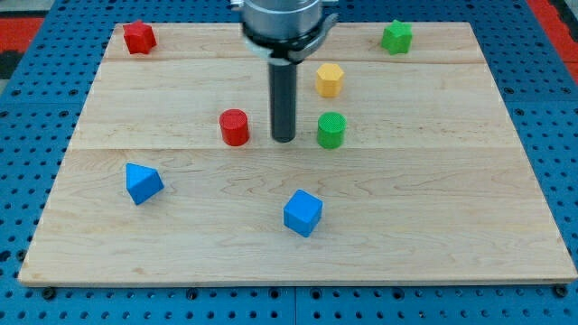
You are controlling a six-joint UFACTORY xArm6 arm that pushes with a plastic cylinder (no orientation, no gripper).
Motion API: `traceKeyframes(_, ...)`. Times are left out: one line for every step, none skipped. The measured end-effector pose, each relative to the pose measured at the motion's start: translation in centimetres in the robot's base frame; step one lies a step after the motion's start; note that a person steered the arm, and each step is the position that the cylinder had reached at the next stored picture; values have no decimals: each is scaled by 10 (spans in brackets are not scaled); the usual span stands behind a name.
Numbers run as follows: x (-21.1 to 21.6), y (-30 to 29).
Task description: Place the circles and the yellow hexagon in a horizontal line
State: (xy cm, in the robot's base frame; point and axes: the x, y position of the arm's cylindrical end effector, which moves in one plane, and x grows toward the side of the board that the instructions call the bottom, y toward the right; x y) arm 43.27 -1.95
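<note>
A red circle block (235, 126) and a green circle block (331, 130) stand near the middle of the wooden board (452, 226), roughly level with each other. A yellow hexagon block (330, 79) sits just above the green circle. My tip (284, 140) rests on the board between the two circles, a little closer to the green one, touching neither. The rod rises from it to the arm's head at the view's top.
A red block (139, 37) sits at the top left corner and a green block (396, 37) at the top right. A blue triangular block (143, 183) lies lower left, a blue cube (302, 212) lower middle. Blue pegboard (27, 108) surrounds the board.
</note>
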Motion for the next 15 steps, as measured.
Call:
traceKeyframes(7,-37)
traceKeyframes(7,-55)
traceKeyframes(-8,-49)
traceKeyframes(-34,-32)
traceKeyframes(-57,38)
traceKeyframes(-78,122)
traceKeyframes(-107,123)
traceKeyframes(-110,-16)
traceKeyframes(-111,-129)
traceKeyframes(-115,-52)
traceKeyframes(-163,-19)
traceKeyframes(-183,-77)
traceKeyframes(-152,-127)
traceKeyframes(-107,-127)
traceKeyframes(-125,-104)
